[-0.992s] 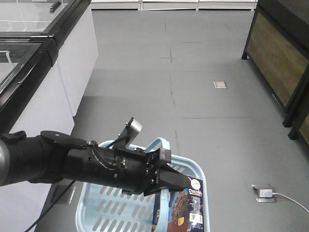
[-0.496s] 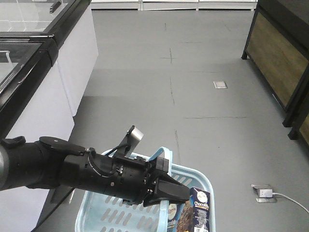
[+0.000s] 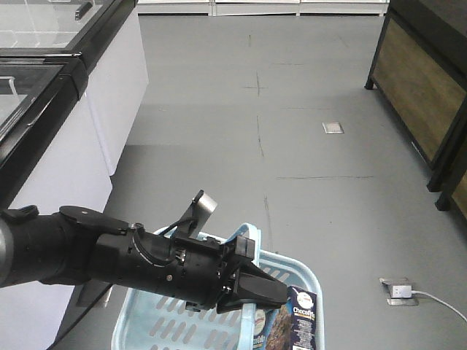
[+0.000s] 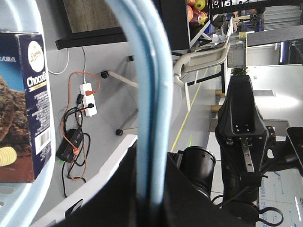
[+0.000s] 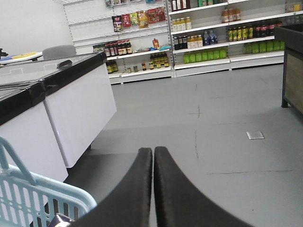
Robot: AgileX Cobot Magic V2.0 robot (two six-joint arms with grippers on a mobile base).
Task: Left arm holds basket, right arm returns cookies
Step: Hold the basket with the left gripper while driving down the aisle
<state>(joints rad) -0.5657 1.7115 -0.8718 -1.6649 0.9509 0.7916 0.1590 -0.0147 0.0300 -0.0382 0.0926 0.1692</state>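
In the front view my left arm reaches in from the left, and my left gripper [image 3: 264, 290] is shut on the blue handle [image 3: 245, 227] of the light blue basket [image 3: 169, 329]. The left wrist view shows that handle [image 4: 152, 90] running straight down between the black jaws of my left gripper [image 4: 151, 189]. The cookies [image 3: 299, 322], a dark navy carton, stand inside the basket at its right side, also seen as the cookies [image 4: 21, 104]. My right gripper [image 5: 153, 151] is shut on nothing, beside the basket's rim [image 5: 33, 187] and apart from it. The right arm [image 4: 241, 127] stands behind the handle.
White chest freezers [image 3: 80, 117] with black rims line the left. A dark wood-panelled shelf unit [image 3: 419, 87] stands at the right. A floor socket with cable [image 3: 400, 290] lies right of the basket. Stocked shelves [image 5: 213, 38] fill the far wall. A power strip with cables [image 4: 87, 99] lies on the floor.
Over the last second my left arm sank lower with the basket, and the cookies slid down and right in view. Since half a second ago almost nothing has moved.
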